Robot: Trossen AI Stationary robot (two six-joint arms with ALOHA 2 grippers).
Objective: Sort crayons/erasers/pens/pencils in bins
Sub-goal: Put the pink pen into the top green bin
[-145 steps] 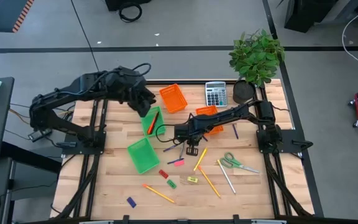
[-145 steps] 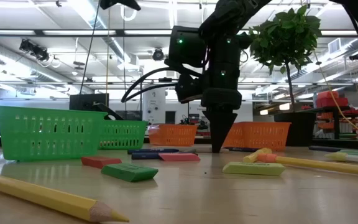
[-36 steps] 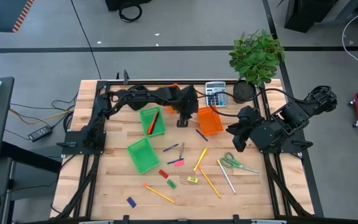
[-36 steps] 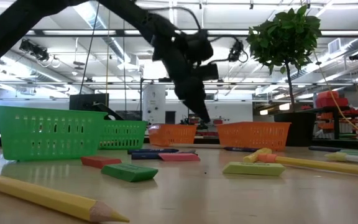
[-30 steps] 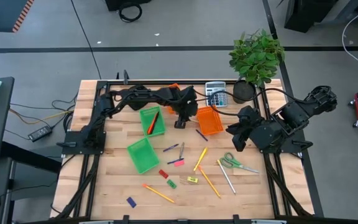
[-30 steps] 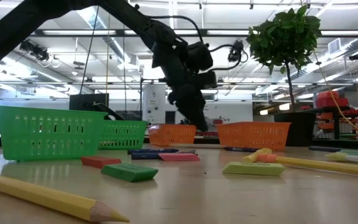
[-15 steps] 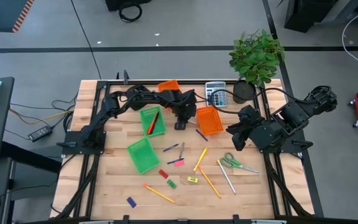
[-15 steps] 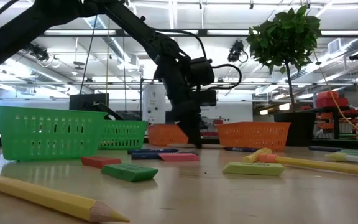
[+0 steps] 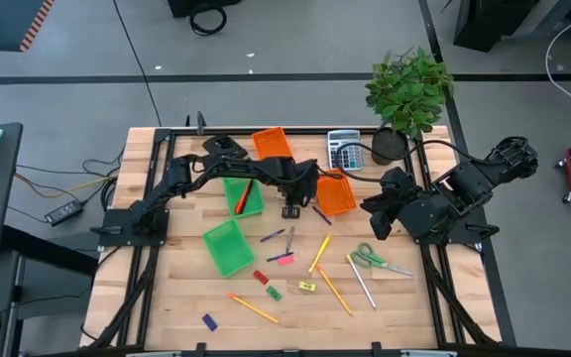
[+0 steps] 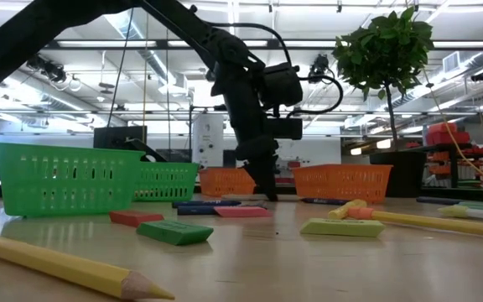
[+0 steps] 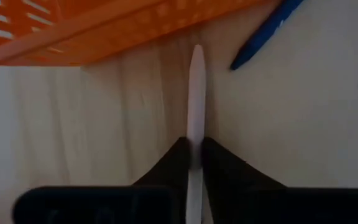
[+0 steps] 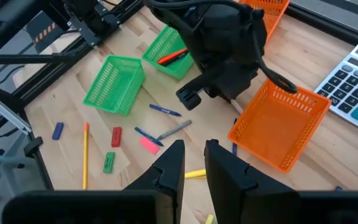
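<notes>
My left gripper (image 9: 290, 210) stands low over the table beside the nearer orange bin (image 9: 335, 193), shut on a pale thin stick (image 11: 196, 93). It also shows in the low view (image 10: 268, 195). A dark blue pen (image 11: 266, 31) lies by that bin's wall. The far orange bin (image 9: 273, 142) and two green bins (image 9: 243, 193) (image 9: 226, 246) stand around. Pens (image 9: 278, 237), a pink eraser (image 9: 285, 259), other erasers (image 9: 266, 283) and yellow pencils (image 9: 318, 254) lie flat on the table. My right gripper (image 9: 375, 224) waits at the right, slightly open and empty. My left gripper pinches the pale stick between its two fingers (image 11: 219, 163), partway along its length (image 11: 195, 140). The fingers come from above, pointing down, and lie across the stick. The stick lies level with its free end toward the orange bin. Whether it rests on the table I cannot tell.
A grey calculator (image 9: 344, 151) and a potted plant (image 9: 409, 89) stand at the far right. Green-handled scissors (image 9: 377, 260) lie near the right arm. A red stick lies in the farther green bin (image 12: 174, 57).
My left gripper has come down from beside the orange bins to just above the table and gone a little toward the near edge. The nearer orange bin, partly covered by my right arm before, shows now. My right arm has risen and moved away from that bin.
</notes>
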